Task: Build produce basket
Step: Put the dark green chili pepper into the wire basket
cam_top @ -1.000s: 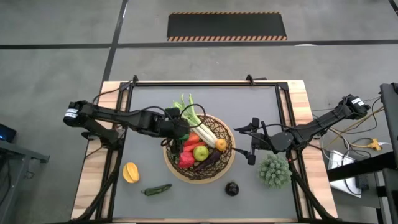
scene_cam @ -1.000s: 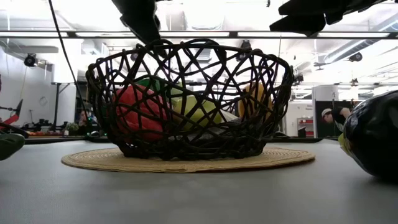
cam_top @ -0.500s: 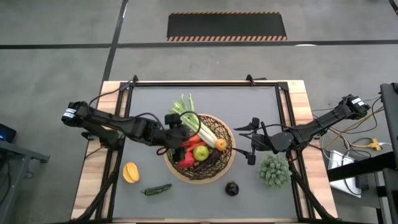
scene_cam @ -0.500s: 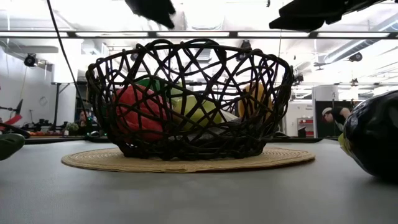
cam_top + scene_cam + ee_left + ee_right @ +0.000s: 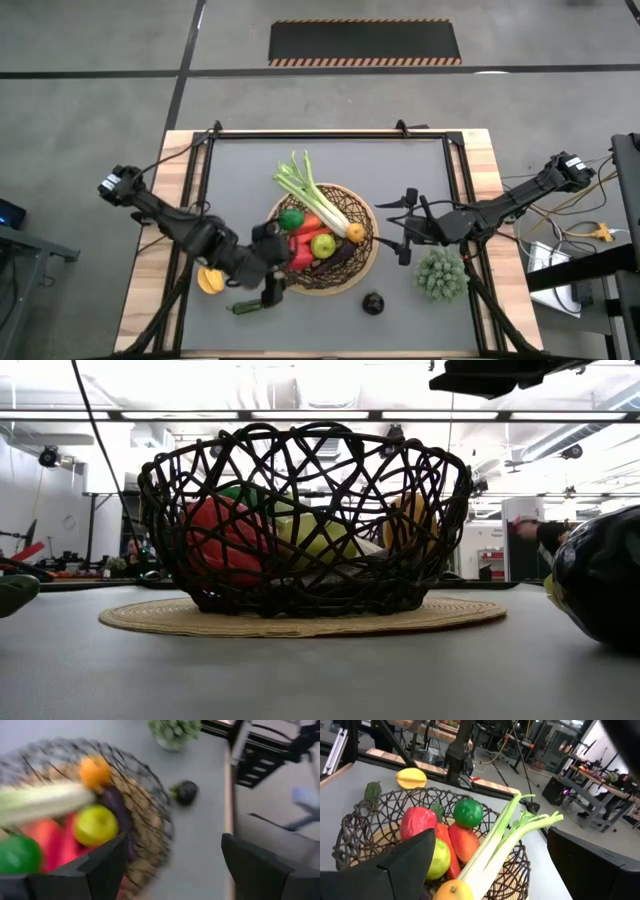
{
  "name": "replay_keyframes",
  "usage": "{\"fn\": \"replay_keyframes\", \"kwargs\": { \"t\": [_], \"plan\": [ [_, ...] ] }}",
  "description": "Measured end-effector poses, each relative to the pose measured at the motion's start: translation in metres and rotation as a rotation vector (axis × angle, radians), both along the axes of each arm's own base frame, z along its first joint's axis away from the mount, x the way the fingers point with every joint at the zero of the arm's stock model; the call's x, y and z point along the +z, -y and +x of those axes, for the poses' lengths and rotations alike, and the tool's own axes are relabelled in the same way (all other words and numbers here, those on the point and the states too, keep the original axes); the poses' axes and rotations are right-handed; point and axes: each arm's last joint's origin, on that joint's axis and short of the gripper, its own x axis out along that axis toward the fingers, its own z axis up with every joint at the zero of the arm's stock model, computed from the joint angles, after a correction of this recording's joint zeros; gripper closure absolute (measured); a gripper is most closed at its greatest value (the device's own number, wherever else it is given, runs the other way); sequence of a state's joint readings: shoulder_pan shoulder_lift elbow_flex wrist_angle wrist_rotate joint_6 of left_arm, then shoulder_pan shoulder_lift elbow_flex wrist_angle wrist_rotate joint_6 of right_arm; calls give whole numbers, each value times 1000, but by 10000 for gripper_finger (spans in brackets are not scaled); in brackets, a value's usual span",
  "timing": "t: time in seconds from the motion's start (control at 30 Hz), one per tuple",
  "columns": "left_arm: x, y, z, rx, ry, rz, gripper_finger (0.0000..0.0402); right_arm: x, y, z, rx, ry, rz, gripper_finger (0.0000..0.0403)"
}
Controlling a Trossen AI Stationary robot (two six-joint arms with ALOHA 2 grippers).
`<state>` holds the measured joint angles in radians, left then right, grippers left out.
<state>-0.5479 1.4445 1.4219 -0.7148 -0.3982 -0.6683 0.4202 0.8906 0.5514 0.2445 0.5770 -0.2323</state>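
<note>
The wicker basket (image 5: 322, 238) sits on a tan mat mid-table and also shows in the low view (image 5: 305, 520). In it lie the leek (image 5: 315, 190), its green end over the far rim, a green lime (image 5: 291, 219), red peppers (image 5: 300, 250), a yellow-green fruit (image 5: 322, 244) and an orange one (image 5: 354, 233). On the table rest a star fruit (image 5: 210, 277), a green chili (image 5: 250, 305) and a dark eggplant (image 5: 373, 302). My left gripper (image 5: 272, 296) hovers open at the basket's near-left side, holding nothing (image 5: 175, 870). My right gripper (image 5: 405, 228) waits open to the right of the basket (image 5: 485, 875).
A bushy green plant-like toy (image 5: 442, 272) stands near the right arm. Black rails frame the grey table top (image 5: 430, 180). Bare table lies along the far side and in the near-right corner.
My left arm has swung from over the basket's far-left rim toward the table's near edge and turned about. It now hangs by the basket's near-left side, close to the chili. With the arm gone, the green lime and the leek's stalk show uncovered.
</note>
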Motion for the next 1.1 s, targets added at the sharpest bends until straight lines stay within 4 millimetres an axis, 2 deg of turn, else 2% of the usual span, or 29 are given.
{"fn": "replay_keyframes", "kwargs": {
  "t": [0.17, 0.33, 0.57, 0.87, 1.1],
  "plan": [
    [-9, 21, -15, 11, -99, -210, 102, 2, 0, 0, 5, 14, -19, 37],
    [-28, 42, -26, 44, -256, -348, 102, 2, 0, 0, 6, 18, -19, 37],
    [-65, 77, -26, 67, -533, -469, 102, 2, -1, 0, 7, 20, 18, 37],
    [-125, 106, -16, 43, -830, -448, 102, -3, -2, 3, 27, -6, 39, 37],
    [-158, 106, -17, 130, -984, -312, 104, -4, -3, 3, 29, -11, 34, 37]
  ]
}}
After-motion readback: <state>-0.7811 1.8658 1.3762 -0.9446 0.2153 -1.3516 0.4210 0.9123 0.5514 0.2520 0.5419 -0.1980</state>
